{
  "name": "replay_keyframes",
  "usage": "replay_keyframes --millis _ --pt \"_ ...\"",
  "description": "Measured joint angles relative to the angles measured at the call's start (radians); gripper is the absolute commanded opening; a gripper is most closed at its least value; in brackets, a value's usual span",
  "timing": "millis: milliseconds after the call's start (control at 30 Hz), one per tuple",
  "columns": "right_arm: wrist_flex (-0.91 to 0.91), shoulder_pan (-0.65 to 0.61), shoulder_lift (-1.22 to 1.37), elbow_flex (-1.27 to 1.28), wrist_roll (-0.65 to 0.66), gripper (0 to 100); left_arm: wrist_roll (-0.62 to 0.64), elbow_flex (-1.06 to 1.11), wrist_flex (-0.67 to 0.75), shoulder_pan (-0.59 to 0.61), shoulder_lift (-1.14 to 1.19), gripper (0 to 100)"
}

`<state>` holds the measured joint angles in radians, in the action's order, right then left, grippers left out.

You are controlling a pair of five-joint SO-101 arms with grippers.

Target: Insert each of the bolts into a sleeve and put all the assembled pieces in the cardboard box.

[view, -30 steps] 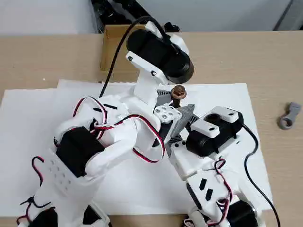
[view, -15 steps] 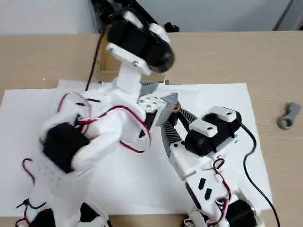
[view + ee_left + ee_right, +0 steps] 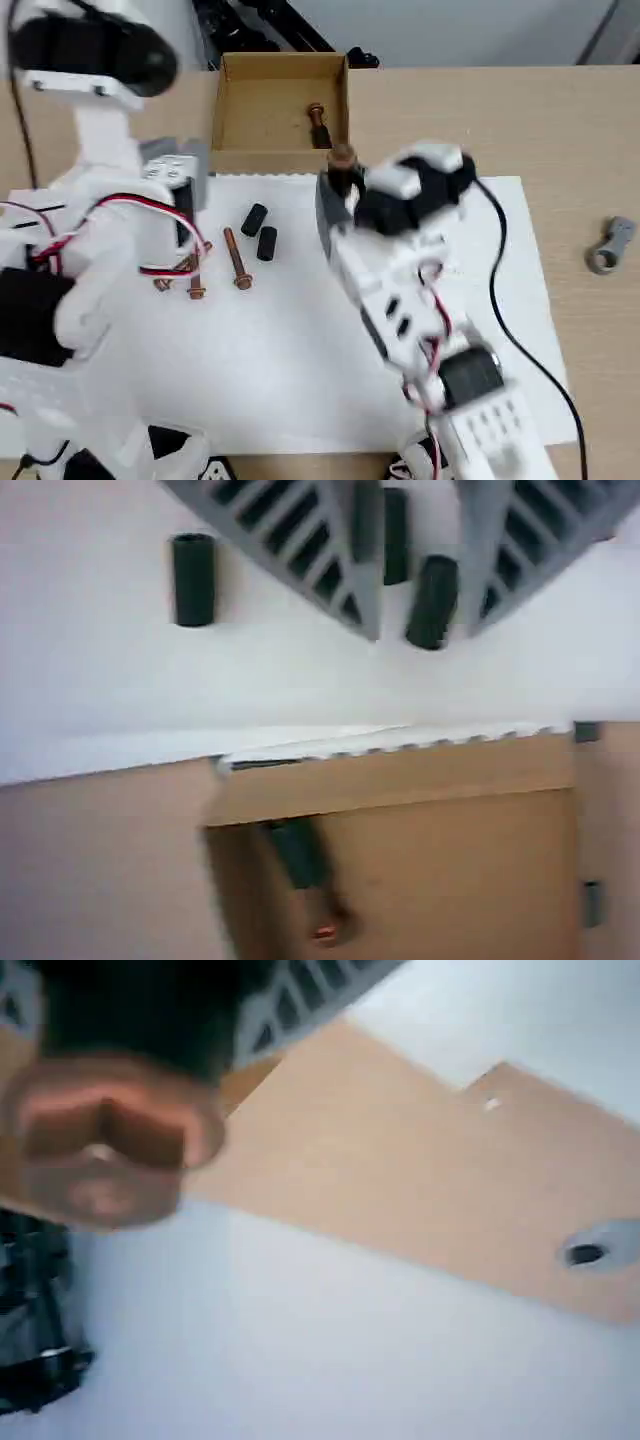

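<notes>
My right jaws are clenched on an assembled piece (image 3: 342, 160), bolt head up, just beside the near right corner of the cardboard box (image 3: 260, 110) at the desk's far edge. One finished piece (image 3: 318, 125) lies inside. I'd carry mine over the wall, well past the rim, lower it, then release, so it cannot tip back out. My left jaws hang released over loose sleeves (image 3: 193, 578) on the white sheet (image 3: 300, 380), near the loose bolts (image 3: 237, 258).

No legible text, label or number on anything.
</notes>
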<state>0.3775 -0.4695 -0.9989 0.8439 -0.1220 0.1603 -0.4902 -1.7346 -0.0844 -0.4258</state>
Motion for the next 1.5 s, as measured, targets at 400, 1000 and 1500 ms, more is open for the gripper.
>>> replay_keyframes --millis 400,1000,1500 --pt "-0.299 0.054 0.736 -0.358 0.0 0.3 0.0 0.325 0.0 0.064 -0.264 4" --pt "-0.313 0.127 1.671 -1.135 0.0 8.4 -0.189 0.695 0.0 0.066 -0.463 4" --pt "-0.135 0.127 1.746 -1.238 -0.066 19.1 -0.181 0.766 0.046 0.066 -0.463 4"
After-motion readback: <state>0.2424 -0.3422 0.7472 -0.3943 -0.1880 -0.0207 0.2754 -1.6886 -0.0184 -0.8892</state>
